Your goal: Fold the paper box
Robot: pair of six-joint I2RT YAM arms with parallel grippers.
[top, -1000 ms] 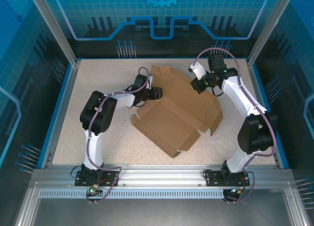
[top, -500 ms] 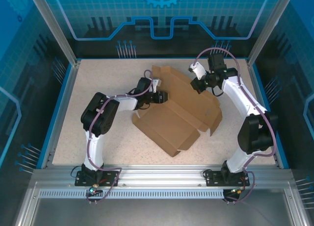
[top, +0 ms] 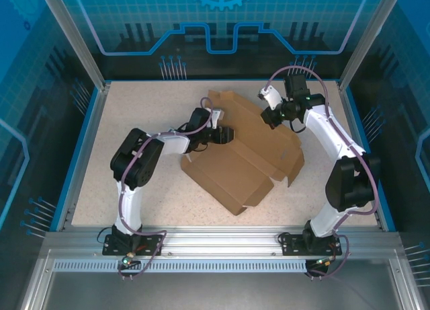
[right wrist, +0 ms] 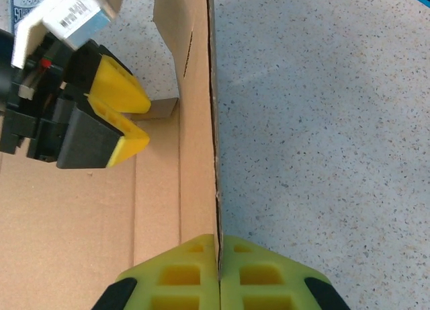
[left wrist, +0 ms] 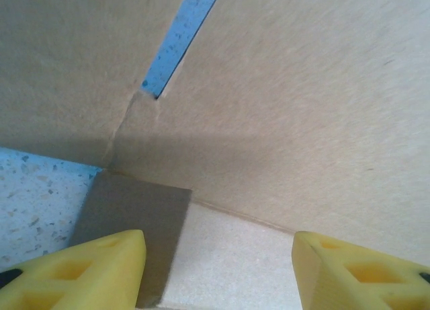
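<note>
We find the box (top: 235,169) at the middle of the table (top: 134,115), turned so that one corner points toward the arm bases. It is plain brown cardboard, a die-cut sheet partly raised into a shallow form. The near portion is a flat panel with creased fold lines and a short notched tab at its right edge. Behind it the sheet rises into an upright wall and a larger back flap with an angled outline.

The left gripper (top: 227,134) sits over the left side of the box, just behind the near panel. In the left wrist view its yellow fingers (left wrist: 101,266) stand apart with nothing between them. They face the inner side of a cardboard wall that has a narrow slit cut in it. A small grey-shaded flap lies flat below that wall.

Farther back, the right gripper (top: 267,117) is at the far right edge of the box. In the right wrist view its two yellow pads are pressed together on the top edge of an upright wall. The bare table lies to the right of that wall.
</note>
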